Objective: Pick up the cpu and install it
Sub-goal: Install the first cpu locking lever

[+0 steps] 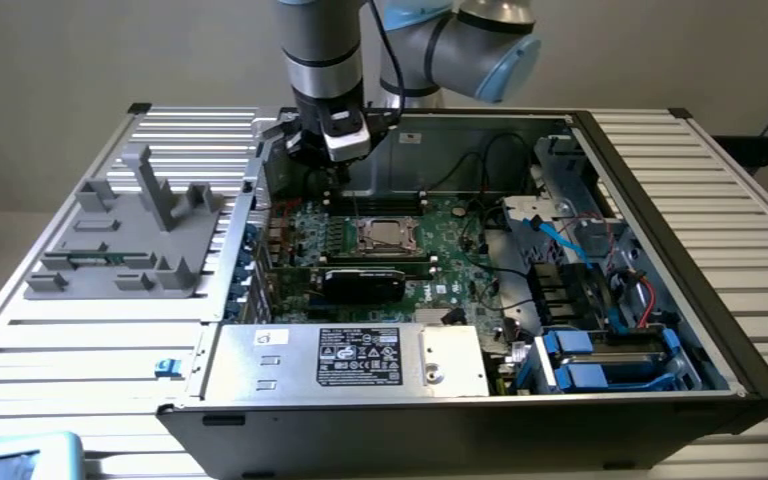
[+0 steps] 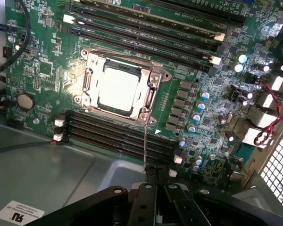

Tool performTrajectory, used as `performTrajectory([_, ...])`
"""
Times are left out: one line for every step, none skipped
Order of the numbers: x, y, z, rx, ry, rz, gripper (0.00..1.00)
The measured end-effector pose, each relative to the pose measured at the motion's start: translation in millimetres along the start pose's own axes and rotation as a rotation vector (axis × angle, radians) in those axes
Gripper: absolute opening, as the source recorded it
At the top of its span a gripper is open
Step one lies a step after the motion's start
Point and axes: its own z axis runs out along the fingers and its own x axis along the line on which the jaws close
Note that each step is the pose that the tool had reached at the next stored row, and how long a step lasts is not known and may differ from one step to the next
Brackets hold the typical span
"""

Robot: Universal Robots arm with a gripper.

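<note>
Lying flat, face up, mid-frame on green circuit board (image 1: 462, 268): small square silver-topped cpu (image 1: 384, 233); hovering above, black gripper (image 2: 154, 178), jaws closed, empty.

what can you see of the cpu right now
The cpu is a small flat square with a pale silvery metal top that catches the light. It lies flat, face up, in the socket on the green board, between rows of memory slots. The socket's metal frame surrounds its edges. The end effector is shut, apart from it, holding nothing.
</note>
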Motion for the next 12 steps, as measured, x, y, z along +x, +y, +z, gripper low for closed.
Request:
performTrajectory([0.8, 0.2, 0.0, -0.0003, 0.0008, 0.001, 0.11])
performTrajectory([1.5, 0.4, 0.0, -0.0007, 0.0021, 0.002, 0.11])
performTrajectory([2.1, 0.6, 0.0, -0.0012, 0.0035, 0.003, 0.11])
performTrajectory([2.6, 0.7, 0.1, -0.0018, 0.0053, 0.004, 0.11])
performTrajectory([3.1, 0.9, 0.2, -0.0024, 0.0079, 0.005, 0.11])
performTrajectory([3.6, 1.0, 0.2, -0.0033, 0.0112, 0.006, 0.11])
performTrajectory([4.0, 1.1, 0.3, -0.0044, 0.0149, 0.007, 0.11])
performTrajectory([4.4, 1.2, 0.2, -0.0057, 0.0193, 0.007, 0.11])
performTrajectory([4.7, 1.3, 0.2, -0.0073, 0.0248, 0.008, 0.11])
performTrajectory([4.8, 1.3, 0.3, -0.0093, 0.0326, 0.008, 0.11])
performTrajectory([4.9, 1.4, 0.3, -0.0122, 0.0437, 0.008, 0.11])
performTrajectory([4.9, 1.4, 0.3, -0.0155, 0.0555, 0.008, 0.11])
